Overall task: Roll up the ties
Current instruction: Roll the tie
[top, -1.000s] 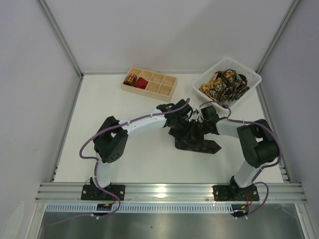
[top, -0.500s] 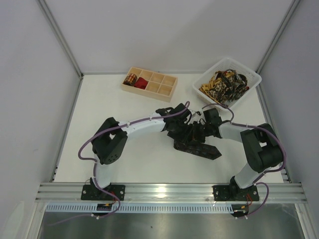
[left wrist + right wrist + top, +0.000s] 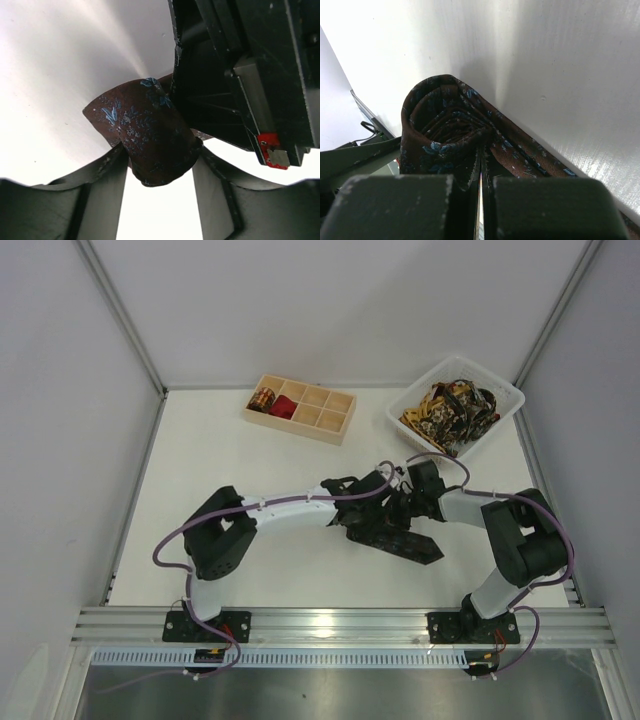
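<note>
A dark brown tie with small blue flecks lies mid-table; its loose tail [image 3: 418, 546] runs off to the right. Its rolled coil [image 3: 150, 135] sits between my left gripper's [image 3: 157, 162] fingers and touches both of them. In the right wrist view the coil [image 3: 445, 125] shows its spiral end. My right gripper [image 3: 482, 165] is shut, with the coil's inner layers nipped at its tips. From above, the left gripper [image 3: 382, 514] and right gripper [image 3: 403, 508] meet over the coil. A gold-patterned coil [image 3: 263, 398] and a red coil [image 3: 285, 407] sit in the wooden tray [image 3: 335, 426].
The white basket [image 3: 505, 392] at the back right holds a heap of gold-and-black ties [image 3: 450, 410]. The tray stands at the back centre. Metal frame posts and pale walls close in the table on both sides.
Both grippers have stayed almost in place with the coil between them. The left gripper has tilted a little, and the tie's loose part looks about as long as before.
</note>
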